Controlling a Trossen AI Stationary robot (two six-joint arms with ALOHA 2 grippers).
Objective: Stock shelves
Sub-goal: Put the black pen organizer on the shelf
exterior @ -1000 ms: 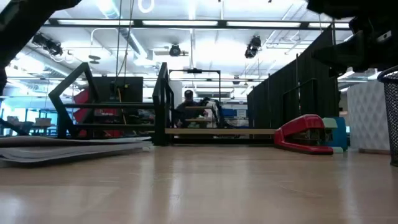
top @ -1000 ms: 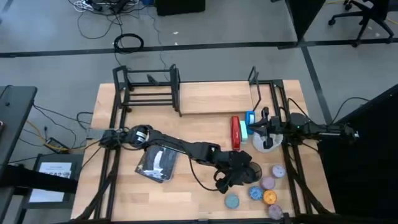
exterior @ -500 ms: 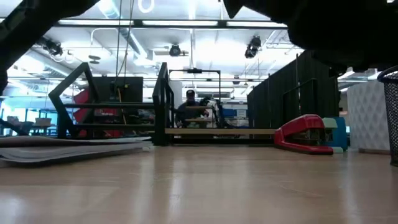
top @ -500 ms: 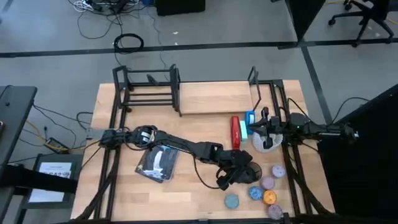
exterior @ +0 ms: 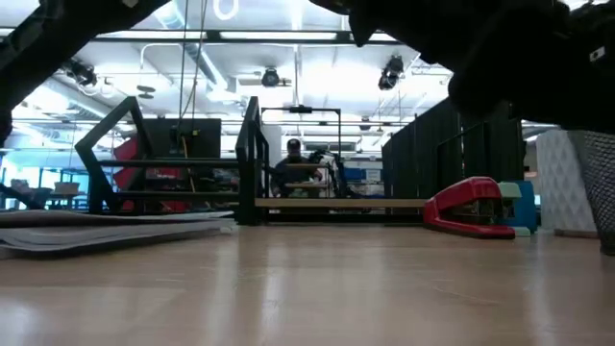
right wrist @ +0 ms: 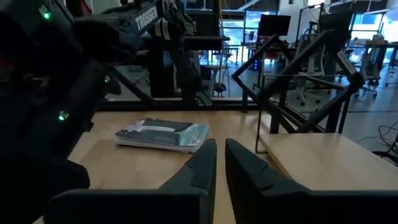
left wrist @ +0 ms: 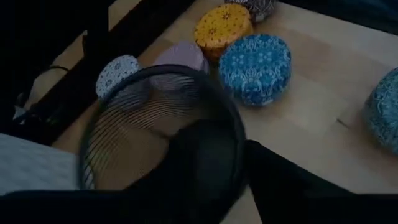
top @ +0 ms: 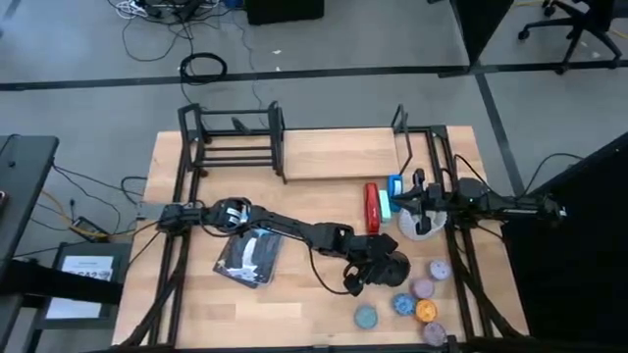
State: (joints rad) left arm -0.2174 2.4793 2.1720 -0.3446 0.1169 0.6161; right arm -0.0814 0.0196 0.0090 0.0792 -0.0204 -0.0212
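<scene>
The shelves (top: 294, 147) stood well beyond the left gripper (top: 378, 267), which had edged over a black mesh cup (left wrist: 161, 130), apparently clamped on its rim. The right gripper (right wrist: 219, 163), fingers nearly closed and empty, waited beside a red stapler (top: 372, 209).

Grey floor (top: 88, 108) around table, dark seam lines across it; coiled black cable (top: 203, 67) beyond far edge. Office chair (top: 579, 25) past far right corner. Ceiling strip lights (exterior: 288, 37); seated person (exterior: 291, 165) at distant desk
</scene>
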